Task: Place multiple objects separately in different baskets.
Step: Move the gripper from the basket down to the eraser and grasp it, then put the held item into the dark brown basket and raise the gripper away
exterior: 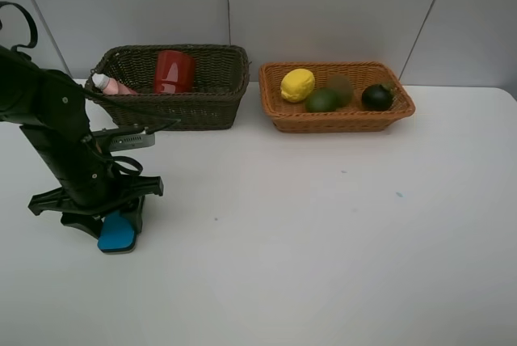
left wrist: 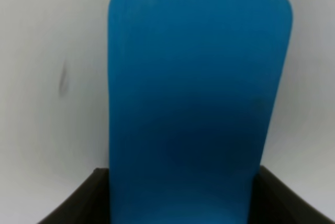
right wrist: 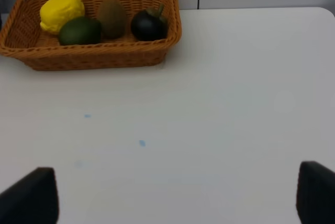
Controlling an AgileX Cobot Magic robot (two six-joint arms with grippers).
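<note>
While our left claw (exterior: 113, 229) sits low over the white table (exterior: 323, 241) at its near left, the blue eraser (exterior: 117, 234) lies between its two dark fingers (left wrist: 78, 203), flat on the table. Those fingers press its sides (the wrist view is filled by the eraser (left wrist: 196, 103) and shows only the finger bases).

Our right claw (right wrist: 178, 195) is spread wide and holds nothing; its fingertips frame bare table.

At the far left stands the dark olive-brown wicker basket (exterior: 202, 107), deeper of the two, with the red cup (exterior: 174, 71) and the pink bottle with white cap (exterior: 111, 84) inside, the bottle lying towards the basket's left end.

Just beside it to the right is the shallower orange-tan wicker basket (exterior: 339, 124), holding the yellow lemon (exterior: 297, 85), the green lime (exterior: 322, 101), the brown kiwi (exterior: 340, 87) behind the lime, and the dark green mangosteen (exterior: 376, 97).
</note>
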